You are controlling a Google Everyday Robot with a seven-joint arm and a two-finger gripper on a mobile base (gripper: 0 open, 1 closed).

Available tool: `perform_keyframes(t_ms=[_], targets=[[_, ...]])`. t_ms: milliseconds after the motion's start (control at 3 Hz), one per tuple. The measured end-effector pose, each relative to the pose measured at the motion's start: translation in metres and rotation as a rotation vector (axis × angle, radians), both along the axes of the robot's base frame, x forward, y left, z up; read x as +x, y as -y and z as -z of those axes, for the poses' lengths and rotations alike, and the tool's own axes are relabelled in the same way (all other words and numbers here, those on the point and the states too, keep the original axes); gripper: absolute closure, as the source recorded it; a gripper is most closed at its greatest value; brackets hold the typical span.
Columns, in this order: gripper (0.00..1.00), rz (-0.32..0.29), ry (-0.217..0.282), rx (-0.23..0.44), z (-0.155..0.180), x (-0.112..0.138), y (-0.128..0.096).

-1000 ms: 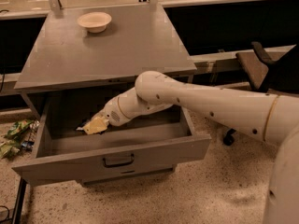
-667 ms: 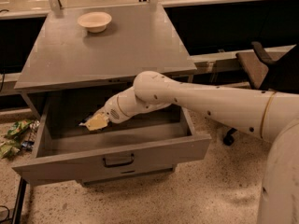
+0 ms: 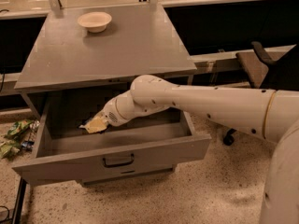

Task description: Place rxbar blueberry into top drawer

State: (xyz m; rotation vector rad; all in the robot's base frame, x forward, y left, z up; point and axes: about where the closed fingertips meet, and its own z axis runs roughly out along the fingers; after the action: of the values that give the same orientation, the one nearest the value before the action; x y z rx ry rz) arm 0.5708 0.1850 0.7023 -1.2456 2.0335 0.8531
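Grey metal top drawer (image 3: 117, 155): wide and deep, pulled well out of the grey cabinet (image 3: 107, 55) in the lower middle of the frame, with a dark curved pull handle (image 3: 118, 161) on its front panel.
Gripper (image 3: 96, 124): the pale yellowish tip of the white robot arm (image 3: 196, 101). It reaches down inside the drawer, left of centre and low over the bottom. I cannot tell whether it is parted or clamped on anything.
Navy-blue rxbar blueberry: not to be made out; if it is anywhere, it is at the gripper's tip or under it in the drawer.
Step in hand: by my judgement, the placing itself, at or near the moment of release.
Next move calls for: leaving the bar flat on the drawer bottom, then lifting straight up and back, clear of the cabinet's overhanging top edge.
Off the task: a pale round bowl (image 3: 95, 21) on the cabinet top at upper left; crumpled green wrappers (image 3: 16, 134) on the floor at the far left.
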Motion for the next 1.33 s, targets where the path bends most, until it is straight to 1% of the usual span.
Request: perform_keyframes(t_ms=[333, 667, 1000, 1333], targets=[[0.15, 0.029, 0.005, -0.005, -0.004, 0.005, 0.003], [0.0, 0.044, 0.001, 0.036, -0.014, 0.013, 0.006], [0.18, 0.043, 0.025, 0.105, -0.044, 0.025, 0.01], [0.41, 0.005, 0.073, 0.183, -0.097, 0.038, 0.011]])
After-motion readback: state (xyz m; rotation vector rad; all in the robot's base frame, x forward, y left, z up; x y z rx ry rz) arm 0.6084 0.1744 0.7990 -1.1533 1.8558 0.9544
